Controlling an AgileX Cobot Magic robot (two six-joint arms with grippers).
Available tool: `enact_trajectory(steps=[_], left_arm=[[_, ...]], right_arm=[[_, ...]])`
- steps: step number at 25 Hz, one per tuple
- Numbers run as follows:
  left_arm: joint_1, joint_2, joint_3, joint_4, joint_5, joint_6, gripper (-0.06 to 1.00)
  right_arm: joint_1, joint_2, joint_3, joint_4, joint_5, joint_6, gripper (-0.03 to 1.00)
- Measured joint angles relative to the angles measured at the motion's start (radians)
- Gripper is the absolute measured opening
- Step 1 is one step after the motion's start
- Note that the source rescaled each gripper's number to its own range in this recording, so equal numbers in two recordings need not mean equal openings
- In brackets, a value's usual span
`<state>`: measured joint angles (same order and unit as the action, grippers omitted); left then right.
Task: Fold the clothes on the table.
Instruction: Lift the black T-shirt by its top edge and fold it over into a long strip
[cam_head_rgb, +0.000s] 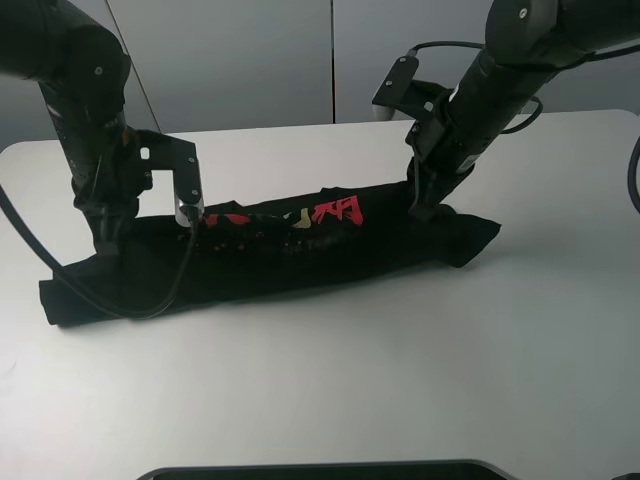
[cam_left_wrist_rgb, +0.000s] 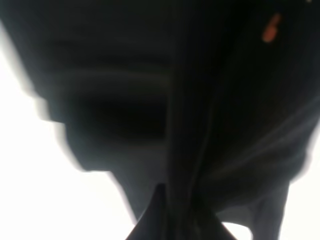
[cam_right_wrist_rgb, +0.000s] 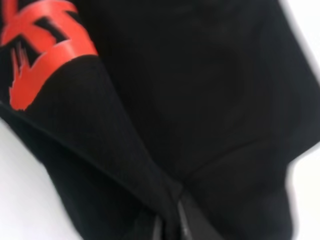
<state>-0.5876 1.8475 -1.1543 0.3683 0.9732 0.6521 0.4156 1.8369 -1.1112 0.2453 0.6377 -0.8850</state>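
Note:
The clothes (cam_head_rgb: 300, 255) are one black T-shirt with red print, held up as a long narrow band over the white table (cam_head_rgb: 350, 390). My left gripper (cam_head_rgb: 106, 240) is raised, holding the band near its left end. In the left wrist view black cloth (cam_left_wrist_rgb: 150, 100) bunches into the shut gripper (cam_left_wrist_rgb: 175, 222). My right gripper (cam_head_rgb: 424, 208) is on the back edge near the right end. In the right wrist view a fold of the clothes (cam_right_wrist_rgb: 210, 100) with a red character runs into the shut gripper (cam_right_wrist_rgb: 170, 227).
A black cable (cam_head_rgb: 165, 305) from the left arm loops over the shirt's front left part. Grey wall panels (cam_head_rgb: 250, 60) stand behind the table. A dark flat object (cam_head_rgb: 320, 470) lies at the near edge.

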Motion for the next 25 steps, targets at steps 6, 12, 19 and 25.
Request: enact_trajectory(steps=[6, 12, 19, 25], left_arm=[[0.000, 0.006, -0.016, 0.028, -0.143, -0.018, 0.00], [0.009, 0.061, -0.016, 0.048, -0.194, -0.020, 0.00], [0.074, 0.094, -0.016, 0.059, -0.207, -0.041, 0.00], [0.129, 0.094, -0.018, 0.061, -0.266, -0.045, 0.00]], right_arm=[[0.000, 0.039, -0.001, -0.030, -0.187, -0.046, 0.00], [0.000, 0.143, -0.001, -0.052, -0.303, -0.050, 0.00], [-0.008, 0.165, -0.027, -0.081, -0.355, -0.050, 0.00], [-0.031, 0.165, -0.058, -0.125, -0.386, -0.050, 0.00]])
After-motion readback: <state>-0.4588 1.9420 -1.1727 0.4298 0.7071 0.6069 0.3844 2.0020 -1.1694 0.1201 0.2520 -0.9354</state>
